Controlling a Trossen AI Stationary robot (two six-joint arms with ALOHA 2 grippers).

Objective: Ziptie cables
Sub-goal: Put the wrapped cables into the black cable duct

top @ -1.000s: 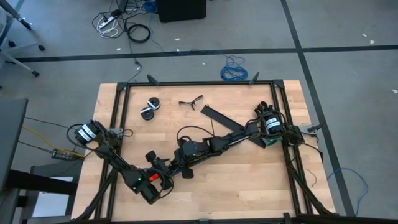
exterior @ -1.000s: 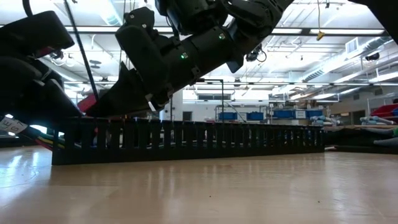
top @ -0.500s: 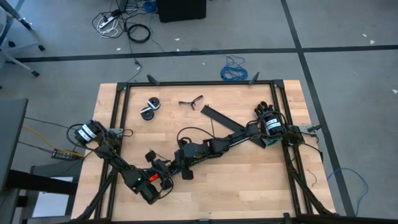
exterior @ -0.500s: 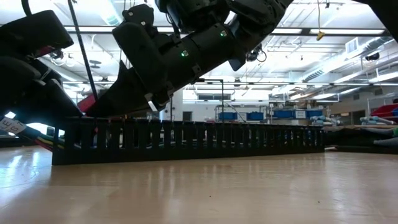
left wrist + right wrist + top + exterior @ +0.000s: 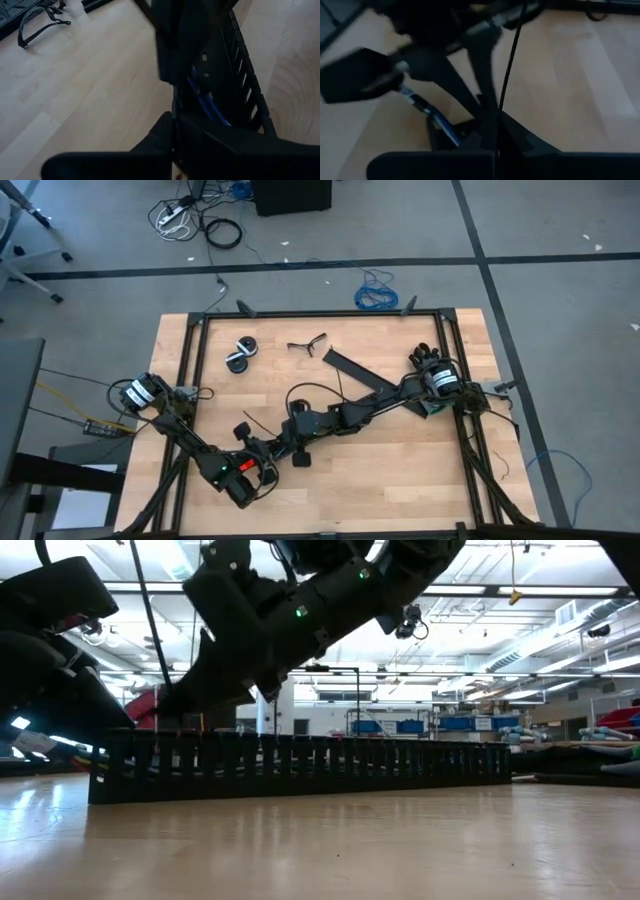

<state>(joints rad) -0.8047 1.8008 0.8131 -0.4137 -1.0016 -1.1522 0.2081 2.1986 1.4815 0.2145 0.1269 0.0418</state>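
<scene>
Up went the right arm a little in the low view, and a thin black ziptie (image 5: 252,423) now stuck out past the 2 arms where none showed before. Nothing else on the table (image 5: 400,470) had moved.

Both arms met near the middle of the table. The left gripper (image 5: 272,448) and the right gripper (image 5: 297,438) sat almost touching. Both were closed, though dark arm parts partly covered them. In the right wrist view the ziptie (image 5: 512,60) ran as 1 straight line down toward that gripper. The cables showed plainly in both wrist views. They lay inside the slotted black channel.

I think the job was in its early or middle part. 1 ziptie was up off the wood, but no closed loop could be seen, so wrapping, threading and pulling tight were likely all left to do.

Room was tight where the grippers met, so a bump between them was the main risk. The wide black strip (image 5: 356,370) lay just beside the right arm. Bare wood lay open toward the front, and the black frame (image 5: 320,313) stood well away.
</scene>
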